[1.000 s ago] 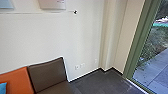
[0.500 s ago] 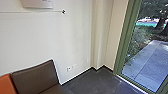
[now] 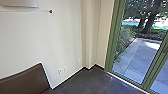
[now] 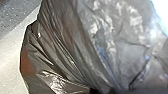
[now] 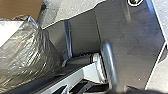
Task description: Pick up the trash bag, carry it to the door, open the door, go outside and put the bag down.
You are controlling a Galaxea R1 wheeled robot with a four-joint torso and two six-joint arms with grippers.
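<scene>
The dark, shiny trash bag point(image 4: 65, 47) looms large in the left wrist view, its folds drawn together at my left gripper point(image 4: 98, 90), which is shut on it. In the right wrist view, part of the crinkled bag point(image 5: 32, 57) shows beside the robot's dark plate and jointed bar. How my right gripper stands cannot be made out. The green-framed glass front point(image 3: 113, 40) stands at the right of the head view, with an upright green post point(image 3: 156, 62) between its panes.
A brown seat point(image 3: 27, 78) stands against the white wall point(image 3: 50, 40) at the lower left. The dark floor point(image 3: 85, 83) runs to the wall corner and the glass. Outside lie a paved path point(image 3: 140, 57) and trees. A brown surface point(image 5: 22, 8) shows beyond the bag.
The head camera has turned to the right: the orange seat has left its picture, and more of the glass front, its post and the path outside have come into it.
</scene>
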